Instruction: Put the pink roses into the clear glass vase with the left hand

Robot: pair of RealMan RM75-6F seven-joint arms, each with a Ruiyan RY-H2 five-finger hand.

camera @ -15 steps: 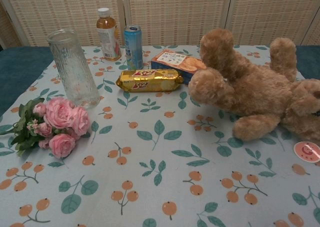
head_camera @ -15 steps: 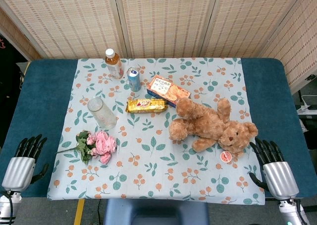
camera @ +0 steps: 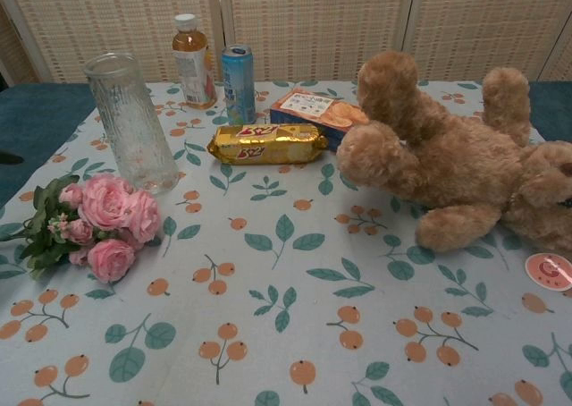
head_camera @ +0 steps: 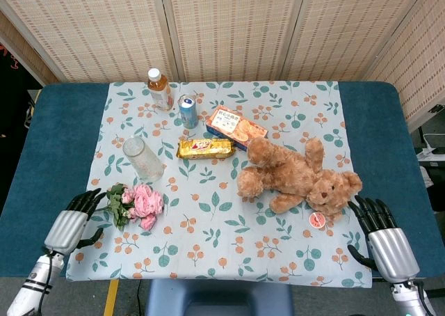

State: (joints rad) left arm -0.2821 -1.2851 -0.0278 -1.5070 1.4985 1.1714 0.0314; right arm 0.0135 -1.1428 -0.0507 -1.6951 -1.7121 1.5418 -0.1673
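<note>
My left hand (head_camera: 67,227) low at tablecloth's (head_camera: 229,253) left edge, fingers spread, holding nothing, tips near rose stems. Right hand (head_camera: 386,241) likewise open at right corner. Teddy bear (head_camera: 295,178) sprawled right. Glass vase (head_camera: 142,159) upright just behind pink roses (head_camera: 142,203). Snack packet (head_camera: 204,147), can (head_camera: 188,111) further back.

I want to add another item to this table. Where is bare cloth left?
Free: the near strip between the pink roses and the small round pink lid, and the far right corner behind the brown teddy bear. Crowded: far left, around the clear glass vase, blue can and gold snack packet.
</note>
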